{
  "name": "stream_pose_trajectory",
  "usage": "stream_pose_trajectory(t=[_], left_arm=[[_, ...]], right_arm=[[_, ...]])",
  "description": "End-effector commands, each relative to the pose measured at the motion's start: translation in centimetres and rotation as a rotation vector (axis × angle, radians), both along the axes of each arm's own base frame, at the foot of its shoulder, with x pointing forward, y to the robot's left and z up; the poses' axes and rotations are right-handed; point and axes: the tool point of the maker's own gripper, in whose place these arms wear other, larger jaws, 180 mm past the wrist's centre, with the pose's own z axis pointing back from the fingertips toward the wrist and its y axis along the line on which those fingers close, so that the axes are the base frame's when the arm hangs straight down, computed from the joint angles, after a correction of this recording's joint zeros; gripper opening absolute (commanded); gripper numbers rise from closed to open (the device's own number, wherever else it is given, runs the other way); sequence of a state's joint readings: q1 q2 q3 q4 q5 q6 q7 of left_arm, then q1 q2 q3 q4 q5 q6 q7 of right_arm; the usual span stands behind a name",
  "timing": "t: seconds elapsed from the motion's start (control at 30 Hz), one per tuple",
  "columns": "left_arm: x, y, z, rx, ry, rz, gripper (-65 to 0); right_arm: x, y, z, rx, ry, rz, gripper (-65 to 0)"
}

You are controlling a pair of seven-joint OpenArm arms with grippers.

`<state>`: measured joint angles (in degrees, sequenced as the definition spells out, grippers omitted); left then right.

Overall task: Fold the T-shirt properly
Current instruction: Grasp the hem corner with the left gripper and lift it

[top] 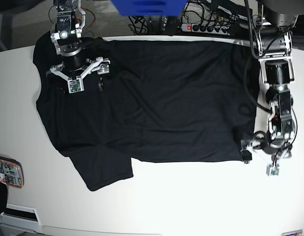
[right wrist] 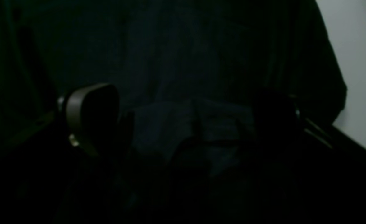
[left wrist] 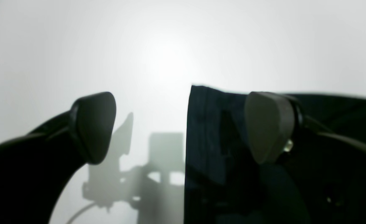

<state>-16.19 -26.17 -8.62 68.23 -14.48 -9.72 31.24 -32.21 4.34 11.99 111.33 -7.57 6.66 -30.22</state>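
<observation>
The black T-shirt (top: 156, 98) lies spread flat on the white table (top: 191, 196), one sleeve (top: 107, 172) sticking out at the lower left. My left gripper (top: 259, 162) is open at the shirt's lower right corner. In the left wrist view this gripper (left wrist: 181, 127) straddles the shirt's straight edge (left wrist: 201, 140), with one finger (left wrist: 270, 127) over the cloth and the other (left wrist: 93, 127) over bare table. My right gripper (top: 80, 86) is open over the shirt's upper left part. In the dark right wrist view it (right wrist: 183, 121) hangs well above rumpled cloth (right wrist: 186, 118).
A blue object (top: 147, 7) and a power strip with cables (top: 206, 24) lie beyond the table's far edge. A small orange-edged item (top: 7, 172) lies at the table's left edge. Bare white table shows below the shirt.
</observation>
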Motion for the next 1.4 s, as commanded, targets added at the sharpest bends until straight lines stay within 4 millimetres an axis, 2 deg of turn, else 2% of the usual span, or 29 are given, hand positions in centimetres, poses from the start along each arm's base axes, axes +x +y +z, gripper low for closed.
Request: stream_pose_trajectory(t=[0.0, 0.1, 0.2, 0.37, 0.53, 0.6, 0.63, 0.8, 0.9, 1.0, 1.13, 1.37], left_arm=[[1.1, -0.3, 3.1, 0.024, -0.092, -0.044, 0.0], [0.8, -2.5, 5.0, 0.042, -0.141, -0.147, 0.0], [-0.2, -4.1, 6.0, 0.054, -0.173, -0.206, 0.0], [-1.4, -6.8, 7.7, -0.054, -0.242, -0.257, 0.0], [-2.0, -7.3, 8.5, -0.194, -0.216, -0.274, 0.0], [-2.4, -8.3, 9.7, -0.254, -0.225, -0.330, 0.0], [-2.9, -9.1, 10.6, -0.279, -0.231, -0.378, 0.0], [-6.0, -13.6, 12.3, -0.365, -0.185, -0.590, 0.0], [-8.5, -17.1, 11.7, -0.358, -0.105, -0.707, 0.0], [-9.4, -19.0, 11.5, -0.340, -0.096, -0.735, 0.0], [-9.2, -18.9, 11.2, -0.274, -0.102, -0.711, 0.0], [-9.6, -18.7, 11.2, -0.248, -0.102, -0.710, 0.0]], right_arm=[[0.7, 0.0, 1.2, -0.001, -0.048, 0.002, 0.0], [0.7, 0.0, 1.2, -0.001, -0.050, 0.002, 0.0], [0.7, 0.0, 1.2, -0.001, -0.050, 0.002, 0.0], [0.7, -0.2, 1.2, -0.003, -0.050, -0.001, 0.0], [0.7, -0.2, 1.2, -0.003, -0.050, -0.001, 0.0], [0.7, -0.2, 1.2, -0.003, -0.050, -0.001, 0.0], [0.7, -0.2, 1.2, -0.003, -0.050, -0.001, 0.0], [1.5, 0.0, 1.7, 0.000, -0.070, 0.004, 0.0], [2.8, 0.0, 2.6, 0.000, -0.109, 0.003, 0.0], [4.0, 0.4, 3.3, 0.015, -0.143, -0.004, 0.0], [5.1, 0.6, 4.2, 0.024, -0.175, -0.010, 0.0], [5.5, 0.7, 4.7, 0.027, -0.192, -0.012, 0.0]])
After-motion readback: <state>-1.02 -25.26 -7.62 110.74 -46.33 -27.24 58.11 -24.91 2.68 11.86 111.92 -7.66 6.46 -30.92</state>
